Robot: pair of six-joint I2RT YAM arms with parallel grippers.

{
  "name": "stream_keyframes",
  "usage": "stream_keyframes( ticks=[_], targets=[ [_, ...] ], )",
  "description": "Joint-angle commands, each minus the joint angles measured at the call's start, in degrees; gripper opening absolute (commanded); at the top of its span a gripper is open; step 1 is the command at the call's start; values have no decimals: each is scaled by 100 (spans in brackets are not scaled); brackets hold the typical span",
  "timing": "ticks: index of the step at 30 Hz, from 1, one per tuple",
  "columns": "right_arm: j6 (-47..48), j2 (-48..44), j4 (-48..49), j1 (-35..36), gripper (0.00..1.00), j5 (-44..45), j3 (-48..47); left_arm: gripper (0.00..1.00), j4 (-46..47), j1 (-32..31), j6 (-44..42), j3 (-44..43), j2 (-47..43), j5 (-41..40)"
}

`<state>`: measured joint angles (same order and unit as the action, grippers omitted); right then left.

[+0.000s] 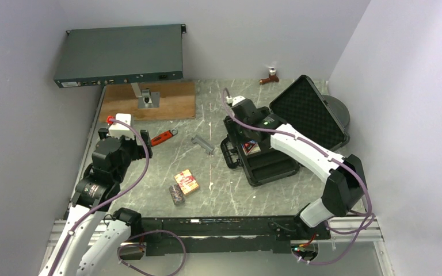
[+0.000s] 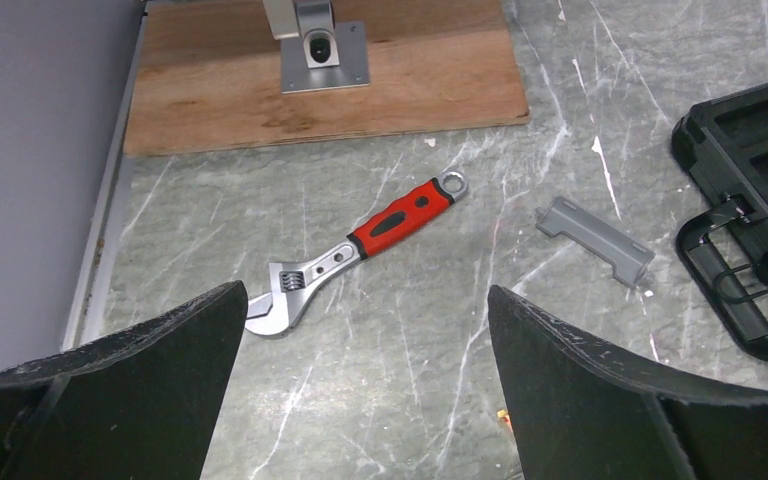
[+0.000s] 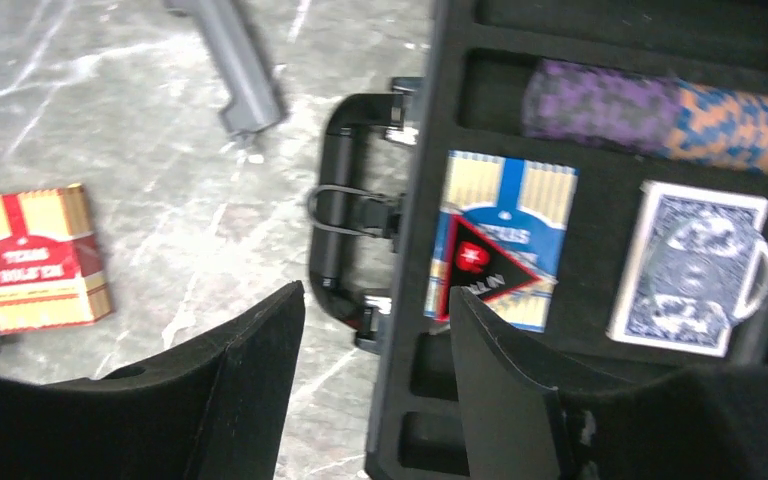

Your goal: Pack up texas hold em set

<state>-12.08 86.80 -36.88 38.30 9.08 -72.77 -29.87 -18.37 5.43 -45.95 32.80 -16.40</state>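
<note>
Black, matte fingers of the left pincer filled the bottom of its wrist view, spread wide, gripping nothing! Beyond them lay a wrench, bright steel jaw, glossy red-and-black handle, flat on the tabletop. Near it sat a small grey bracket, a ribbed bar. Further back, a plywood board with a metal foot mounted on it.

Over to the right pincer: fingers parted, nothing between them, hovering above the handle edge of the case. That case was black, hard-shelled and open on the right half of the tabletop, its lid lined with dimpled foam. In its moulded slots: a roll of chips, purple then orange, lying on its side; a blue card box; and next to that a blue-backed deck.

Out on the tabletop, well apart from the case, lay a red card box, with a dark chip stack on its side just beside it.

The surface looked like grey-green marble with white veins. Plain grey walls closed in three sides, and a dark rack unit stood over the board.
</note>
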Motion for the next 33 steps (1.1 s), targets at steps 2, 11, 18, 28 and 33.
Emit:
stream_keyframes(
  ticks=[2, 11, 18, 28, 33],
  targets=[
    [29, 196, 123, 321, 61, 111, -439, 97, -195, -18, 690, -49, 135, 147],
    [253, 23, 376, 327, 70, 255, -168, 96, -1680, -34, 2517, 174, 296, 1429],
    [373, -199, 476, 309, 82, 641, 171, 94, -1737, -175, 3169, 656, 126, 1659],
    [372, -499, 644, 274, 84, 695, 508, 89, -1747, -740, 3933, 982, 932, 1797],
    [364, -568, 707, 270, 85, 700, 576, 85, -1482, -975, 4253, 1431, 984, 1755]
  ],
)
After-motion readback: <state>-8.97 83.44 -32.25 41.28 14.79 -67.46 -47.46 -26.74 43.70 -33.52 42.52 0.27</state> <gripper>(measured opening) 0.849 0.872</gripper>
